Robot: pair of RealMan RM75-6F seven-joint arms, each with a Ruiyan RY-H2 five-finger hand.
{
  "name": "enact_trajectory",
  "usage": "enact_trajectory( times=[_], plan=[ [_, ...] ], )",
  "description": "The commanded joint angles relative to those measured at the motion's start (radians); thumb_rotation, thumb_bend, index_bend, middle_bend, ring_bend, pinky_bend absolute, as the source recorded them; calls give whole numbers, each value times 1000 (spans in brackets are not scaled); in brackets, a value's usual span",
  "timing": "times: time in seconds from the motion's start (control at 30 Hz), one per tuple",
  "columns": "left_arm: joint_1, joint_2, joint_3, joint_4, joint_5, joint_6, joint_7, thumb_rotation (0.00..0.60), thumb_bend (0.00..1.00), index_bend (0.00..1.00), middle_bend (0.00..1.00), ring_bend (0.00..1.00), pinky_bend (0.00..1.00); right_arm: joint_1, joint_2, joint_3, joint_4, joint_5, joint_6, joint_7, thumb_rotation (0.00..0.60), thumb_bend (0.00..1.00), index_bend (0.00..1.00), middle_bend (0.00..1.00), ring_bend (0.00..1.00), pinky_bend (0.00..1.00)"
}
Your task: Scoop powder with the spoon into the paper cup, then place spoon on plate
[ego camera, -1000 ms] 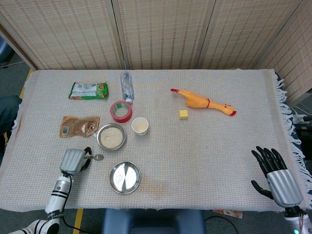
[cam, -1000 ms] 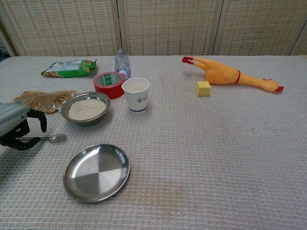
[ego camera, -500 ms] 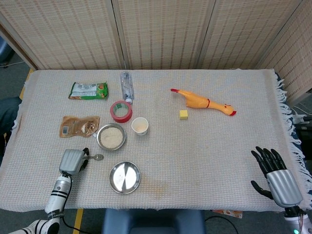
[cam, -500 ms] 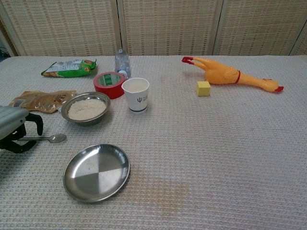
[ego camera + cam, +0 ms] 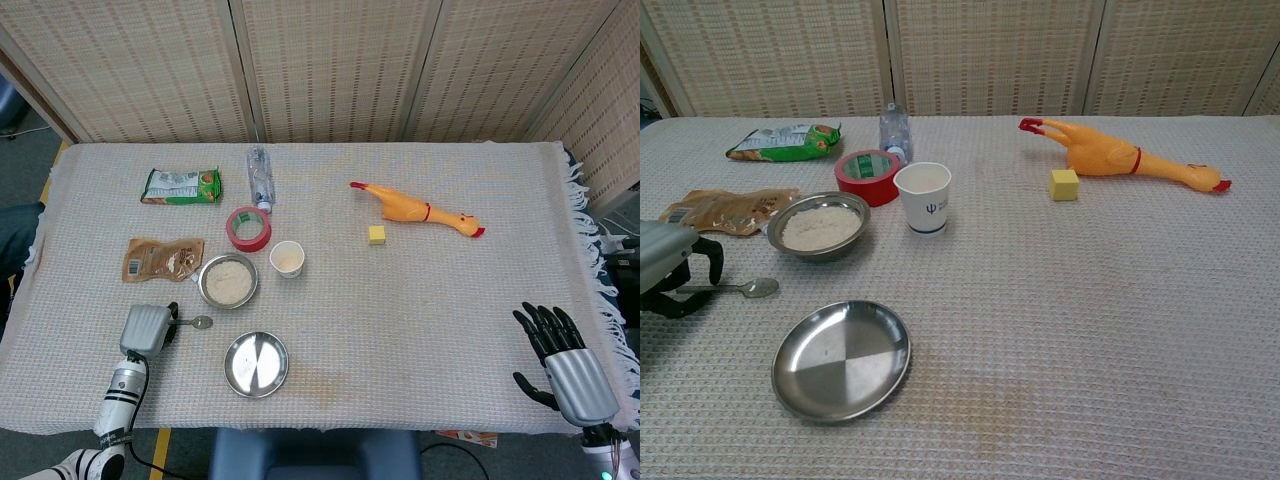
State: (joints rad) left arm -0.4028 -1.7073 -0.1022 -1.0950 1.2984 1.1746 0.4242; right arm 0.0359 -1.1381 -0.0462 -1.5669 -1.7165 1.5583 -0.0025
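The metal spoon (image 5: 198,322) (image 5: 745,289) lies flat on the cloth, left of the empty steel plate (image 5: 256,364) (image 5: 842,360), its bowl pointing right. My left hand (image 5: 147,330) (image 5: 670,270) sits at the handle end with its fingers arched over the handle, and shows no closed grip on it. The steel bowl (image 5: 203,283) (image 5: 772,232) of white powder stands just behind the spoon. To the bowl's right is the paper cup (image 5: 287,259) (image 5: 926,205). My right hand (image 5: 565,360) hovers at the table's near right corner, fingers spread and holding nothing.
Behind the bowl lie a red tape roll (image 5: 248,228), a clear bottle (image 5: 260,178) and a green packet (image 5: 181,186); a brown packet (image 5: 162,259) lies to its left. A rubber chicken (image 5: 420,211) and a yellow cube (image 5: 376,235) lie right of centre. A fringed cloth covers the table.
My left hand has slid a little to the left along the spoon handle while the spoon stayed where it lay. The right hand has barely shifted.
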Motion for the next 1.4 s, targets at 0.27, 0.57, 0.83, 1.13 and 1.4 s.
enact_trajectory(
  times=[0.27, 0.57, 0.83, 1.13, 1.4],
  plan=[
    [1, 3, 3, -7, -4, 0, 6, 600, 391, 497, 1000, 1000, 1000, 0, 2, -2, -2, 1, -3, 2, 600, 153, 0, 0, 0, 0],
    [-1, -6, 2, 14, -7, 0, 6, 600, 392, 505, 1000, 1000, 1000, 1, 3, -3, -6, 2, -7, -2, 600, 153, 0, 0, 0, 0],
    [9, 27, 10, -30, 27, 46, -4, 600, 393, 543, 1000, 1000, 1000, 3, 1, -3, -6, 5, -14, -4, 600, 153, 0, 0, 0, 0],
    [12, 124, 1, -149, 48, 88, 47, 600, 392, 560, 1000, 1000, 1000, 3, 4, -6, -7, -1, -11, -3, 600, 152, 0, 0, 0, 0],
    [-42, 190, -42, -289, 39, 75, 199, 600, 394, 560, 1000, 1000, 1000, 2, -3, -9, -1, -18, -1, -1, 600, 153, 0, 0, 0, 0]
  ],
)
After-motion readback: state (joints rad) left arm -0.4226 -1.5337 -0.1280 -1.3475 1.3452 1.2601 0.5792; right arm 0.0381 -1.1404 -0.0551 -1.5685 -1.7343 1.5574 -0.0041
